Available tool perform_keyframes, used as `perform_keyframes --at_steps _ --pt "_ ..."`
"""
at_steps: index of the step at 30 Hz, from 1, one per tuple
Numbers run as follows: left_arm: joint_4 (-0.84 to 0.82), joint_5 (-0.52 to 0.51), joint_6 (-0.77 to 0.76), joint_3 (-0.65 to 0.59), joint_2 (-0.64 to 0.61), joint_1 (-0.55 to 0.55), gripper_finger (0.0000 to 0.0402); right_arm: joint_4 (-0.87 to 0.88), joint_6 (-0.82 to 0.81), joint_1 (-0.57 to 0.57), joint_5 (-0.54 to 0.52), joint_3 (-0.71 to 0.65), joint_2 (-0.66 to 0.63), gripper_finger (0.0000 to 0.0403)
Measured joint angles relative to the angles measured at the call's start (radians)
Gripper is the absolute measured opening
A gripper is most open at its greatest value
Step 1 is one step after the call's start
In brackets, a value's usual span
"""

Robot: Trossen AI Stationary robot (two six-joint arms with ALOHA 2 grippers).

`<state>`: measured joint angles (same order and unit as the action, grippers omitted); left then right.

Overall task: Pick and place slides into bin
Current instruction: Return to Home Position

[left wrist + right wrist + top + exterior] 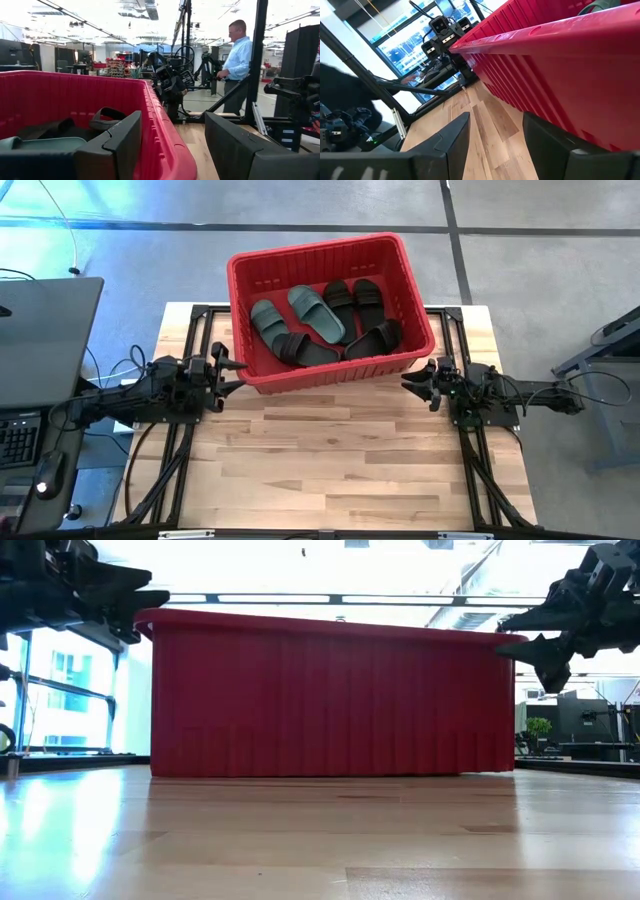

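Light wooden surface (330, 450): bright red slotted plastic bin (400, 270) at far edge holds black and sage-green rubber slides (315, 315). Left claw (230, 368), right claw (413, 382) flank it, fingers apart, empty. Seemingly parked, loading finished.

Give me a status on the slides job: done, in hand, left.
Done: two green slides and the black slides lie in the red bin; none shows on the table. In hand: nothing; left gripper and right gripper are open, empty, beside the bin's near corners. Left: likely just parking the arms.
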<state>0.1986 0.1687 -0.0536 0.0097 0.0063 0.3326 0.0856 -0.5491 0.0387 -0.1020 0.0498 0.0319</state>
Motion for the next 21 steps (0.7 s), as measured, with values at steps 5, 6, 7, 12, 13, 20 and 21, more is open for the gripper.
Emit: perform_keyframes --at_steps 5,6,7,12,13,20,21 --pt "-0.001 0.014 0.000 0.000 0.000 -0.012 0.0200 0.000 0.000 0.000 0.000 0.000 0.001 0.0173" --pt "-0.001 0.011 0.000 0.000 0.000 -0.012 0.0200 0.000 0.000 0.000 0.000 0.000 0.001 0.0173" --pt "-0.001 0.007 0.000 0.000 0.000 -0.012 0.0200 0.000 0.000 0.000 0.000 0.000 0.001 0.0174" --pt "-0.016 0.002 0.001 0.002 0.000 -0.012 0.0200 0.000 0.000 0.000 0.000 0.000 0.001 0.0172" --pt "-0.017 0.002 0.001 0.002 0.000 -0.012 0.0200 0.000 0.000 0.000 0.000 0.000 0.001 0.0172" --pt "-0.018 0.002 0.001 0.002 0.000 -0.012 0.0200 0.000 0.000 0.000 0.000 0.000 0.001 0.0172" --pt "-0.019 0.002 0.001 0.002 0.000 -0.012 0.0200 0.000 0.000 0.000 0.000 0.000 0.001 0.0172"
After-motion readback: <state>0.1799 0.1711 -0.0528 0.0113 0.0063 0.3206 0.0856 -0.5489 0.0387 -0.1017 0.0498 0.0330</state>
